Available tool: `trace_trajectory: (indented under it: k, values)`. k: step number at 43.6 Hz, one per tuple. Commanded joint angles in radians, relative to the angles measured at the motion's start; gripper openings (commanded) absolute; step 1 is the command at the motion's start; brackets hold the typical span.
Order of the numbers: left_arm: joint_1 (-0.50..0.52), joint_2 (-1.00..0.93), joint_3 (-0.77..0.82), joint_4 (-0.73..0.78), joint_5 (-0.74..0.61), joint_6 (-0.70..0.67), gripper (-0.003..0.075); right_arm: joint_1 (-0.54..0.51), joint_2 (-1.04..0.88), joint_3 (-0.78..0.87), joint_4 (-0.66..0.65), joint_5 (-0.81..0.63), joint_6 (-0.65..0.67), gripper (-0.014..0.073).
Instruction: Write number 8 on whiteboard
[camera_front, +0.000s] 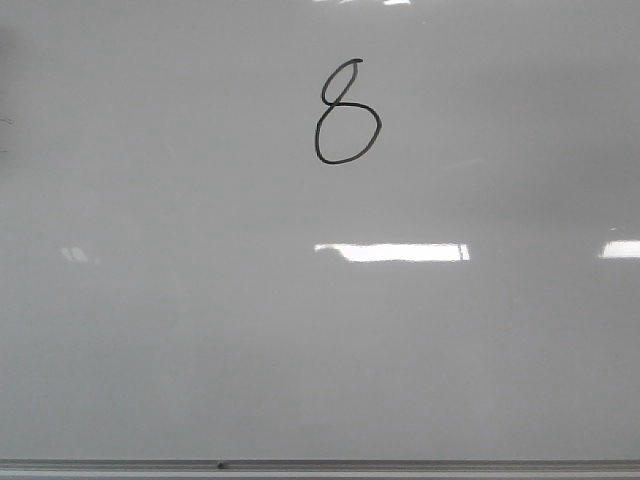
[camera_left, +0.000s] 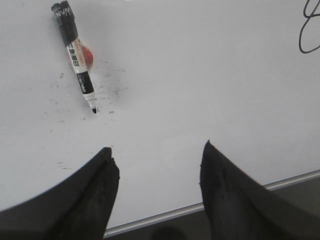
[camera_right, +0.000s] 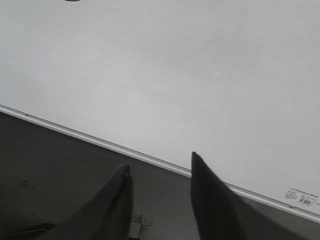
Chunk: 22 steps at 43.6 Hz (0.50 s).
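Observation:
A black hand-drawn number 8 (camera_front: 346, 112) stands on the whiteboard (camera_front: 300, 340), up the middle of the front view; part of its line (camera_left: 309, 31) shows at the edge of the left wrist view. A black and white marker (camera_left: 75, 55) lies uncapped on the board, apart from my left gripper (camera_left: 157, 150). That gripper is open and empty above the board near its rim. My right gripper (camera_right: 159, 162) is open too, empty, hovering over the dark table just off the board's rim (camera_right: 150, 157). Neither gripper appears in the front view.
Small black marker flecks (camera_left: 112, 90) dot the board around the marker's tip. A bright light glare (camera_front: 392, 252) reflects off the board. A small printed label (camera_right: 300, 196) sits at the board's corner. Dark table (camera_right: 50, 170) lies beyond the rim.

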Motion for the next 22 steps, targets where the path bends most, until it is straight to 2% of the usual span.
trace_trajectory:
  k: [1,8,11,17,22]
  values:
    - [-0.006,-0.048,0.010,-0.010,-0.061,-0.001,0.0366,-0.006,0.001,-0.025,-0.018,-0.057,0.005,0.0308]
    - [-0.006,-0.057,0.021,-0.010,-0.067,-0.001,0.0366,-0.006,0.001,-0.025,-0.018,-0.057,0.005,0.0306]
    - [-0.006,-0.055,0.021,-0.010,-0.067,-0.003,0.0357,-0.006,0.001,-0.025,-0.018,-0.057,0.005,0.0274]
    - [-0.006,-0.055,0.021,-0.010,-0.067,-0.021,0.0252,-0.006,0.001,-0.025,-0.018,-0.057,0.005,0.0125]
    - [-0.006,-0.055,0.021,-0.013,-0.067,-0.033,0.0125,-0.006,0.001,-0.025,-0.018,-0.057,0.005,-0.0004]
